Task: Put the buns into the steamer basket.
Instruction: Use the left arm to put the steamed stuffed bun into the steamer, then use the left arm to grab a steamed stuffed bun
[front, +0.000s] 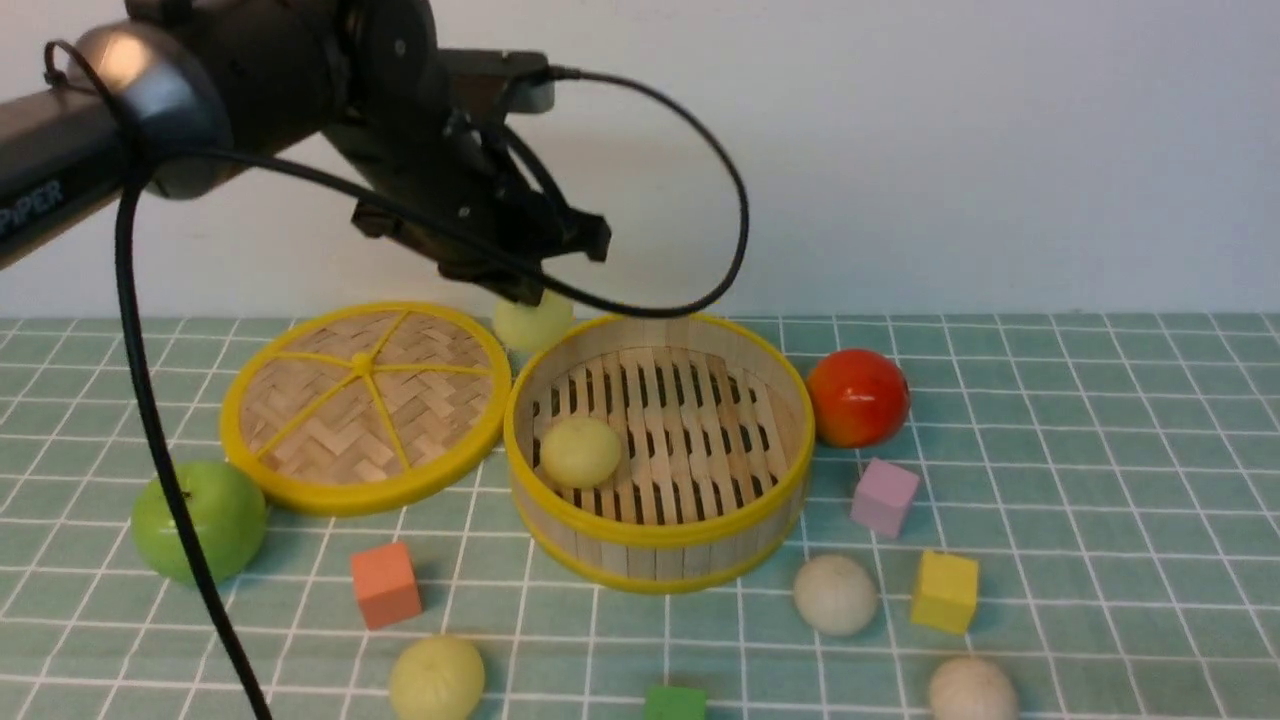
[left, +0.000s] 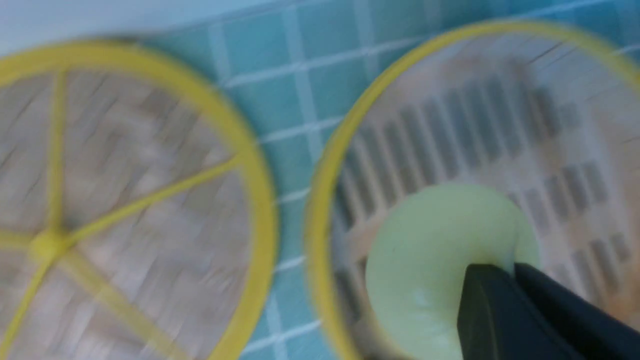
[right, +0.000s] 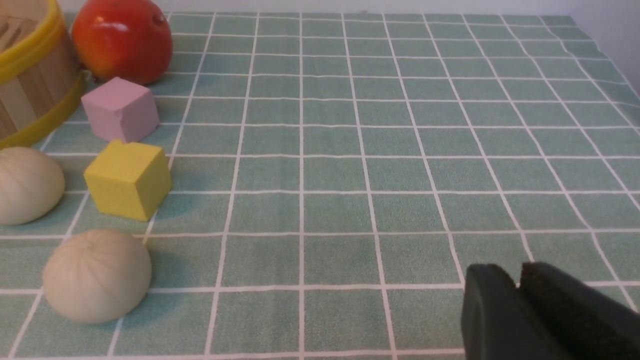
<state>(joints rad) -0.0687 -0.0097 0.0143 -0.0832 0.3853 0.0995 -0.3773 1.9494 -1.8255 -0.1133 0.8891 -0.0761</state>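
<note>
Left pincer (left: 514, 274) is clamped together on the pale green bun (left: 430, 260) at the basket (left: 320, 200) rim; right pincer (right: 516, 280) sits part open, empty.

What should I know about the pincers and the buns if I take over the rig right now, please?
Left pincer: shut on a pale yellow-green bun, held in the air over the steamer basket.
Right pincer: part open, empty.
Done: the first bun lies on the basket floor.
Left: drop the held one in, then fetch the last yellow-green bun, one off-white bun and another off-white bun from the cloth in front of the basket.
</note>
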